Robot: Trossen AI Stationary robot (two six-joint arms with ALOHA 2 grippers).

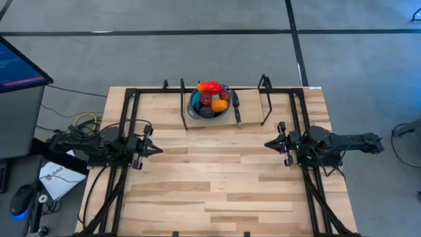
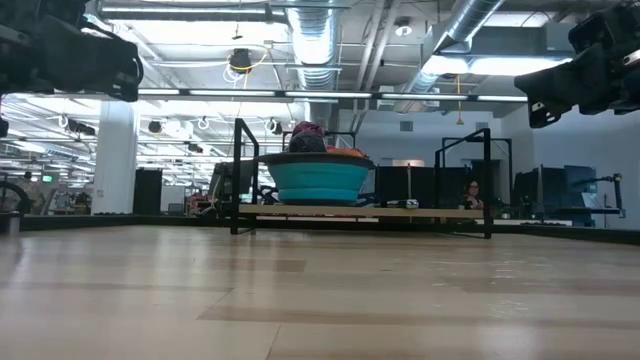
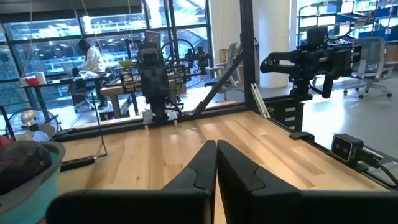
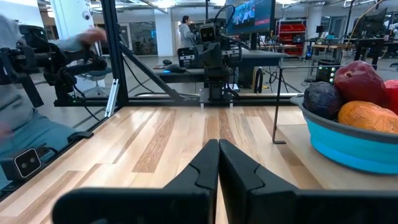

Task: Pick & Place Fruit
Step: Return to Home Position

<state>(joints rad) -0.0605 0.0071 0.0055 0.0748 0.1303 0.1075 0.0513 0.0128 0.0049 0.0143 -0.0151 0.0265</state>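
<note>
The fruit [image 1: 211, 97] lies piled in the round blue bowl [image 1: 195, 109] at the table's far middle: red, orange, maroon and dark purple pieces show. In the right wrist view a maroon piece [image 4: 359, 79], a dark purple piece [image 4: 322, 98] and an orange piece [image 4: 368, 116] sit above the bowl's rim [image 4: 348, 146]. The low view shows the bowl [image 2: 318, 183] on a raised board. My left gripper [image 1: 156, 148] hovers shut over the table's left side; my right gripper [image 1: 267, 144] hovers shut over its right side. Both point at each other, well short of the bowl.
A black metal frame [image 1: 186, 105] with upright rails stands around the bowl's board at the far edge. Bare wooden tabletop [image 1: 214, 178] stretches between the two grippers and toward the near edge. A monitor [image 1: 18, 66] stands off the table's left. People show in the room beyond.
</note>
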